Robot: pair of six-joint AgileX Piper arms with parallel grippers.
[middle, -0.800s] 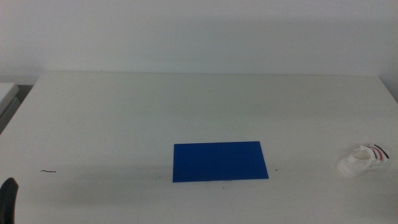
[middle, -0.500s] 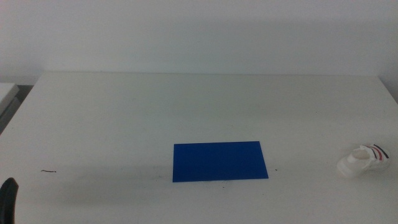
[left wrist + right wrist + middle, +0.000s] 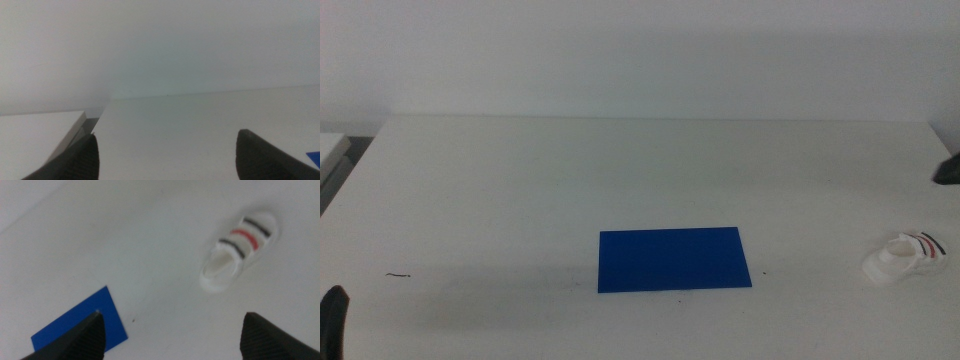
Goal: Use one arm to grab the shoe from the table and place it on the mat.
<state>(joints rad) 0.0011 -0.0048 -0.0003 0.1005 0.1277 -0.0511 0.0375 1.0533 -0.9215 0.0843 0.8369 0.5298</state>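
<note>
A dark part of the right arm (image 3: 948,169) has newly entered beyond the shoe (image 3: 905,259), which lies on the table (image 3: 520,180) well right of the blue mat (image 3: 673,259). Right gripper (image 3: 172,335) spread wide, approaching; next, descend over the shoe. Left gripper (image 3: 167,155) waits, spread.

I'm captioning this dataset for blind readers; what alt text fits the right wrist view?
A small white shoe with red and dark stripes lies alone on a white table, ahead of the open right gripper. A corner of a dark blue mat shows nearby, apart from the shoe.
</note>
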